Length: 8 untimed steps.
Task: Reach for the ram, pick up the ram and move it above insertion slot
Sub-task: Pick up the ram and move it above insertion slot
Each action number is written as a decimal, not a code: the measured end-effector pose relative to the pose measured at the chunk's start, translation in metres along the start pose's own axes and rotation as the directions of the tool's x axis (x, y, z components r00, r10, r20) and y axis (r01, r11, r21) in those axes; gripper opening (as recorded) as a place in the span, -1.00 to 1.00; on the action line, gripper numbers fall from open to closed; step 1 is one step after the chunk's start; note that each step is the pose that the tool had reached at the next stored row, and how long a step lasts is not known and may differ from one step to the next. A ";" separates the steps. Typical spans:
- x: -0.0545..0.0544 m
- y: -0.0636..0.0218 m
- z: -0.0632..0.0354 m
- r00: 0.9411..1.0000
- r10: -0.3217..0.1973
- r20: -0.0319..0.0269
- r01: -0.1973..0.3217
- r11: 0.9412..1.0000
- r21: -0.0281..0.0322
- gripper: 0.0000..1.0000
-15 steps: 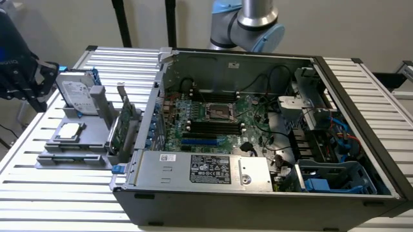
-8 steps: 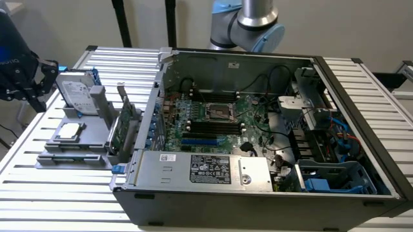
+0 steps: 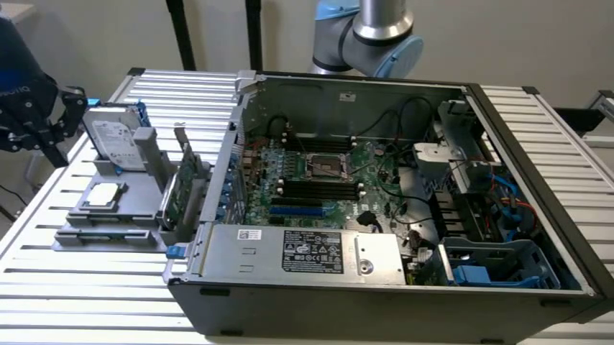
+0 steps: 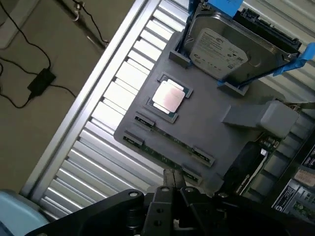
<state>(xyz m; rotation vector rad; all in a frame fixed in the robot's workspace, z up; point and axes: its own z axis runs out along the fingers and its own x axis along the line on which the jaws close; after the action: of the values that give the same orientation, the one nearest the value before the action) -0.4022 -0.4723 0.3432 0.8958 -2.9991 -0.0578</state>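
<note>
— Since the gripper (image 3: 46, 136) hangs above the table (image 3: 86, 295) with its fingers pressed together and nothing between them, I'd say the reach has hardly begun.

— Agreed. In the exterior view the grey tray (image 3: 72, 223) sits near it, a little lower and toward the case (image 3: 384, 287). It looks like matte moulded plastic, with a pocket for each part, I'd guess so nothing slides.

— And the case itself?

— It's well beyond the tray from the gripper, on its side with the panel off, presumably so the board (image 3: 369, 165) faces up. The slot (image 3: 321, 188) is among the long black ones there, far from the tool.

— Now the wrist view.

— The fingertips (image 4: 170, 178), black and blunt, are closed on air. Just ahead of them and lower runs the ram (image 4: 170, 138). It's a thin green stick that seems to stand on edge in a groove along the tray's nearest side, apart from the fingers. I reckon it stands that way so two flat faces are there to pinch.

— Further out?

— A square chip (image 4: 170, 96) with a dull metal lid lies flat in its recess. Past it a drive (image 4: 221, 46) with a glossy label is propped upright in blue-edged brackets. Off to one side of the tool, the taller card (image 4: 248, 167) stands in its own groove.
</note>
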 end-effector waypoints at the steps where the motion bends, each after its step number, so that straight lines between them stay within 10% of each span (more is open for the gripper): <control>1: 0.000 0.0000 0.0000 1.000 -0.018 -0.001 0.018 1.000 0.000 -0.79; 8: 0.000 0.0000 0.0000 0.990 -0.144 -0.005 0.144 0.990 0.000 -0.79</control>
<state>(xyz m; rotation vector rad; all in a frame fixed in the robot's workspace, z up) -0.4022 -0.4723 0.3432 1.1098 -2.9244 -0.0560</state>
